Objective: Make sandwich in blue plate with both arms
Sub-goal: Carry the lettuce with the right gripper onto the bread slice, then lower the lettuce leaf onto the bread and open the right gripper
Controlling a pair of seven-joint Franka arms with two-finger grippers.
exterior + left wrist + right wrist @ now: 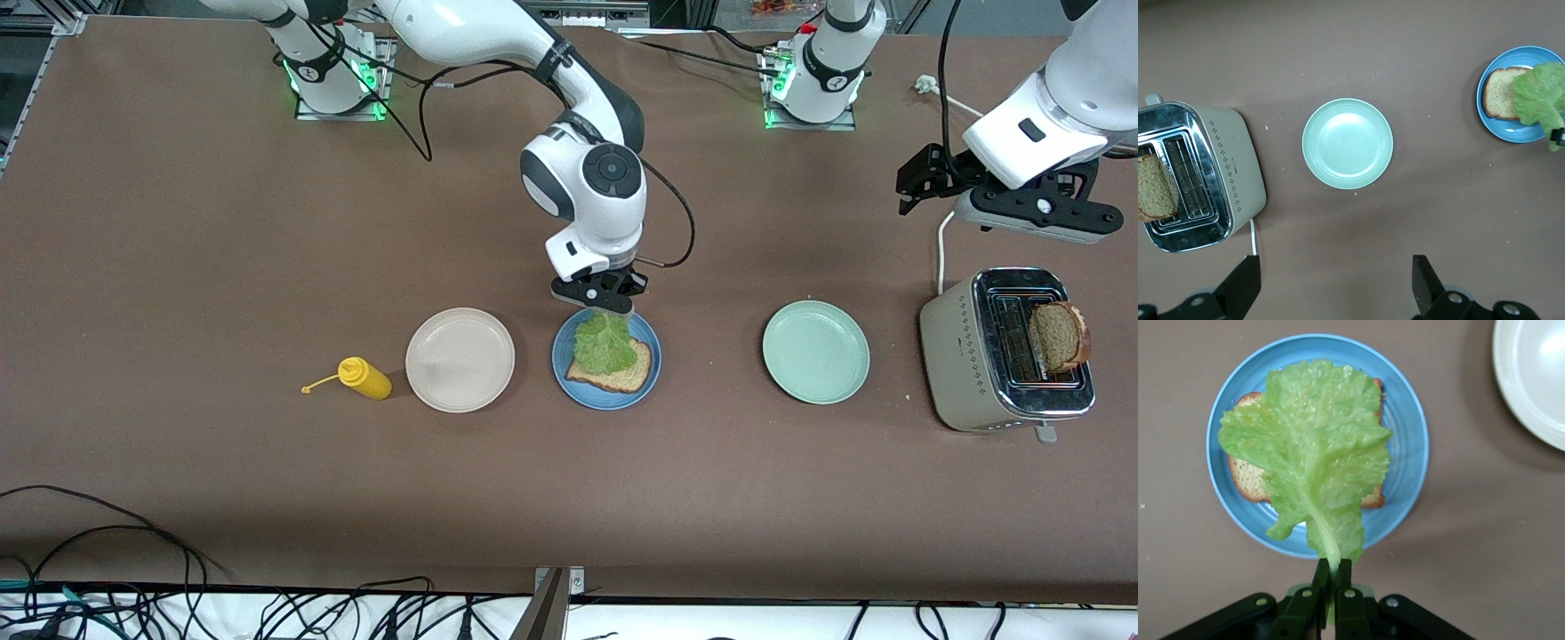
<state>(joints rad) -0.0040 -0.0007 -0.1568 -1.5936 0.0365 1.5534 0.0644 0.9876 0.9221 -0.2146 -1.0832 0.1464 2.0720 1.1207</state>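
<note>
The blue plate lies mid-table with one brown bread slice on it. Over the plate's edge nearest the robots' bases, my right gripper is shut on the stem of a ruffled green lettuce leaf. In the right wrist view the lettuce leaf drapes over the bread slice on the blue plate, its stem pinched in my right gripper. A second bread slice stands in the toaster. My left gripper hangs open and holds nothing, over the table beside the toaster.
A beige plate and a yellow squeeze bottle lie toward the right arm's end. A pale green plate sits between the blue plate and the toaster. The toaster's white cable runs toward the bases.
</note>
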